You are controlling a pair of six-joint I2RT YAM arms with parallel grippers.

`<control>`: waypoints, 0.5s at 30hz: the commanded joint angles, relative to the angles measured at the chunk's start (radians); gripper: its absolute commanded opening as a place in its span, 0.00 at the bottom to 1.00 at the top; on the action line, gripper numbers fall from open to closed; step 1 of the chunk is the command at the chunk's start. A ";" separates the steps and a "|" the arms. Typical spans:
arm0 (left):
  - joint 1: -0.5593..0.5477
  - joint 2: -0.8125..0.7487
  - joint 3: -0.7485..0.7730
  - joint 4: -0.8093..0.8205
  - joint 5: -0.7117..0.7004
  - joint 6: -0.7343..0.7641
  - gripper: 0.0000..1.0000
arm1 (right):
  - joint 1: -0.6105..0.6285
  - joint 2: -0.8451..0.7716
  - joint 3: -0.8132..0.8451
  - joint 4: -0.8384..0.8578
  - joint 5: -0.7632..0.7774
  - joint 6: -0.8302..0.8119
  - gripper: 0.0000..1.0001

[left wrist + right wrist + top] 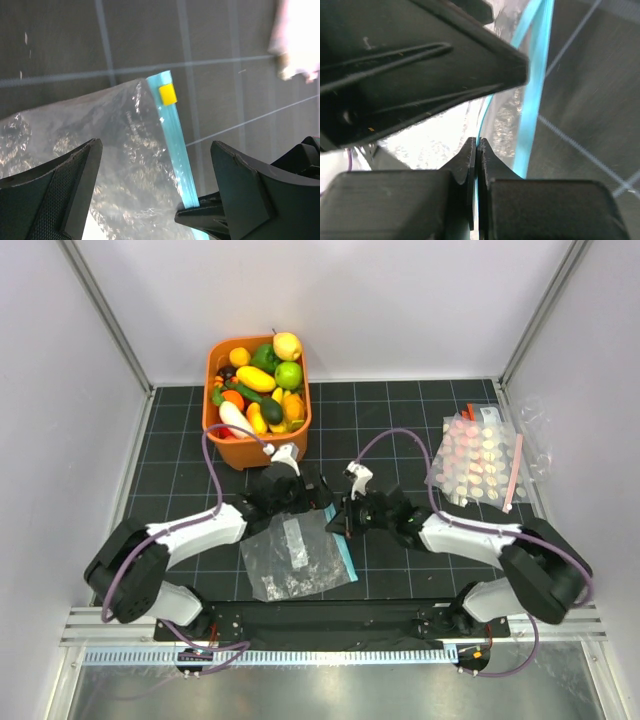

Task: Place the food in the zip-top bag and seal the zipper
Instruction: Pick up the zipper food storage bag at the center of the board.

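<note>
The zip-top bag (292,556) is empty and held up off the black mat between my arms, with its teal zipper (344,552) along its right edge. The food sits in the orange basket (240,454): a green apple (288,375), a yellow lemon (287,345), a white radish (234,418) and several others. My left gripper (156,145) is open, hovering over the bag's (100,145) zipper end (172,135), beside a yellow tab (167,94). My right gripper (478,144) is shut on one lip of the zipper (536,90). Both grippers meet at the bag's top right corner (330,508).
Crinkled clear packs with pink dots (480,465) lie at the right of the mat. The basket stands at the back left, just beyond my left gripper (300,490). Grey walls and metal posts close in both sides.
</note>
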 commanded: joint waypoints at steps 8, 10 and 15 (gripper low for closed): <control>0.003 -0.188 0.089 -0.159 0.023 0.063 0.98 | 0.101 -0.299 -0.005 -0.076 0.354 -0.133 0.01; 0.002 -0.200 0.094 -0.168 0.034 0.065 0.98 | 0.134 -0.327 -0.001 -0.107 0.409 -0.167 0.01; 0.002 -0.234 0.086 -0.174 0.032 0.074 0.98 | 0.225 -0.347 0.014 -0.122 0.532 -0.213 0.01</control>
